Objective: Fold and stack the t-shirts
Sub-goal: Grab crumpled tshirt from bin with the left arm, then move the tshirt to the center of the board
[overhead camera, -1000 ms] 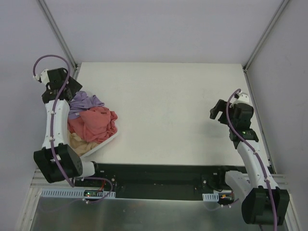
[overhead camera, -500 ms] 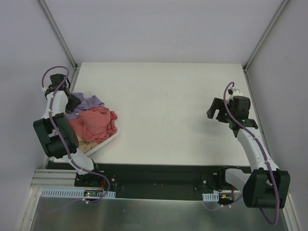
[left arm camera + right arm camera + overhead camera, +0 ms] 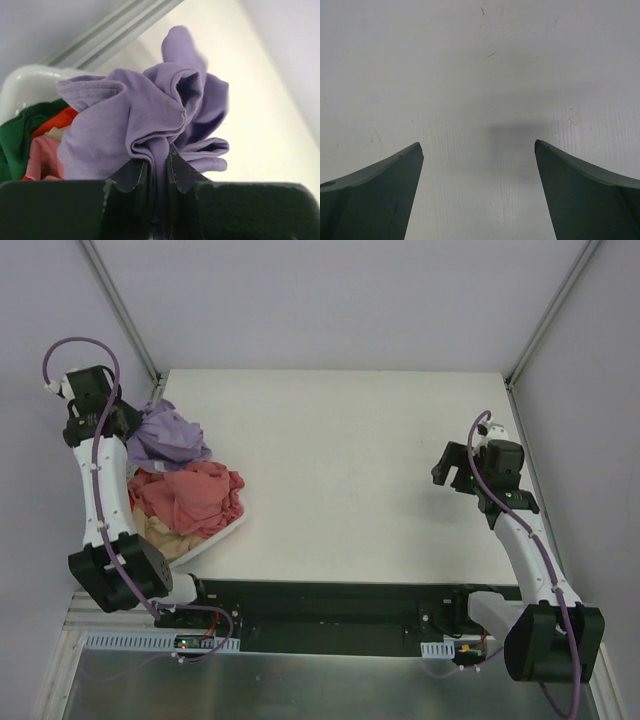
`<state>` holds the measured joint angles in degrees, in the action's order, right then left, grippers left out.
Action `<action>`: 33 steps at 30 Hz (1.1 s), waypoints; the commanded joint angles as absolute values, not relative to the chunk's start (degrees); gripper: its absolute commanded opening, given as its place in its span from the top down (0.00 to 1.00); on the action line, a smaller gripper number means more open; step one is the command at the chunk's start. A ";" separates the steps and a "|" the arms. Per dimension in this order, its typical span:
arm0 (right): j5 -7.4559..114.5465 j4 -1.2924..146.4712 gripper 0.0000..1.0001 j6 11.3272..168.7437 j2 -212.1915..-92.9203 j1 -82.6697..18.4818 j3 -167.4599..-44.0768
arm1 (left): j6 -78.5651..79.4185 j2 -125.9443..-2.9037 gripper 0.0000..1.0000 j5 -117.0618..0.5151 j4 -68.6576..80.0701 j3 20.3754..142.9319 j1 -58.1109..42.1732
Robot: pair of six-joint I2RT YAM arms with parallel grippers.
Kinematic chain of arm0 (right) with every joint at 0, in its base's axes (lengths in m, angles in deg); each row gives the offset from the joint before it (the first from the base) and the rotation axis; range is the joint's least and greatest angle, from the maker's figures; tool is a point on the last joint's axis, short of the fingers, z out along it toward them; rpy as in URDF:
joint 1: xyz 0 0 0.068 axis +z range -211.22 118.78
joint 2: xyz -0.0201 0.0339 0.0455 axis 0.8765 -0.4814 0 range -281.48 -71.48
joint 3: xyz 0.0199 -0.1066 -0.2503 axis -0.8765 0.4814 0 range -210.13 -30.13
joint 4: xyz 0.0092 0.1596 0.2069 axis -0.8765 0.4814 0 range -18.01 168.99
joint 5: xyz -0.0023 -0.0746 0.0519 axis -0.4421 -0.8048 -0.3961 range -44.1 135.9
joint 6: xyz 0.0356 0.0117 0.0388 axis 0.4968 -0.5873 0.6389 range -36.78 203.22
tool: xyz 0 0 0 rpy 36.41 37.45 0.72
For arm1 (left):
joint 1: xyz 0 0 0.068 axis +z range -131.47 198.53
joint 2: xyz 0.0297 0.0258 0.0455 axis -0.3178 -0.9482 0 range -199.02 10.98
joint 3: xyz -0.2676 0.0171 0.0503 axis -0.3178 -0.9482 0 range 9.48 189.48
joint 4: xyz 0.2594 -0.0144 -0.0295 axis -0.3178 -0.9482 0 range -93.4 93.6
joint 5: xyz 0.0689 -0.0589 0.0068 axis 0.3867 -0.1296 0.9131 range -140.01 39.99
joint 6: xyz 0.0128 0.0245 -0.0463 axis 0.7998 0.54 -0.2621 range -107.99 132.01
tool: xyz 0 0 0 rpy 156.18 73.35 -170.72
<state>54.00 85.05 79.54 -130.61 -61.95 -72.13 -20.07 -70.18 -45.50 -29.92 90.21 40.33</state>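
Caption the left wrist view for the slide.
Left gripper shut on a bunched lavender t-shirt, white laundry basket behind.

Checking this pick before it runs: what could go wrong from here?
Left hand pinches a bunched wad of the lavender shirt; it may slip or unfold unevenly.
The shirt hangs right over the salmon shirt in the basket and could drag it out.
Right hand is open far across the table: no second grip yet.

Cloth items, 5 by colour: 1 lavender shirt (image 3: 168,435), 1 pink shirt (image 3: 190,495), 1 beige shirt (image 3: 160,533), 1 green cloth (image 3: 12,140), 1 orange-red cloth (image 3: 62,119). Basket (image 3: 27,82): 1. Table (image 3: 340,460): 1. Arms, 2: left arm (image 3: 100,490), right arm (image 3: 525,540).
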 commanded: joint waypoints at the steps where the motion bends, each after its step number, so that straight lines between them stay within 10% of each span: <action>1: 52.41 83.16 0.04 80.14 -127.99 -62.19 -72.06 | -18.93 -61.54 1.00 -48.16 -29.18 98.59 40.33; 10: 46.88 76.31 0.04 82.95 -117.63 -62.19 -66.00 | -18.67 -59.77 1.00 -68.80 -24.89 113.53 36.83; 25: 37.04 73.74 0.04 85.15 -107.60 -62.19 -61.16 | -8.82 -79.88 0.98 -76.83 -15.73 129.46 -6.07; 27: 35.45 75.33 0.04 85.51 -107.60 -62.19 -61.60 | -10.49 -80.95 0.68 -70.53 -15.82 123.95 -6.08; 28: 34.49 75.94 0.04 85.59 -107.69 -62.19 -61.77 | -11.02 -81.21 0.22 -65.97 -15.82 120.44 -5.82; 29: 33.70 76.56 0.04 85.59 -107.77 -62.19 -62.04 | -11.72 -81.74 0.01 -61.48 -16.08 116.66 -5.29; 33: 34.47 77.27 0.04 86.12 -109.88 -62.19 -62.83 | -17.95 -83.85 0.01 -60.99 -18.28 104.87 -0.03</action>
<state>36.10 76.64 84.81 -108.56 -62.00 -61.07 -12.46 -82.16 -66.55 -17.33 113.75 -5.24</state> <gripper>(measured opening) 0.962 0.986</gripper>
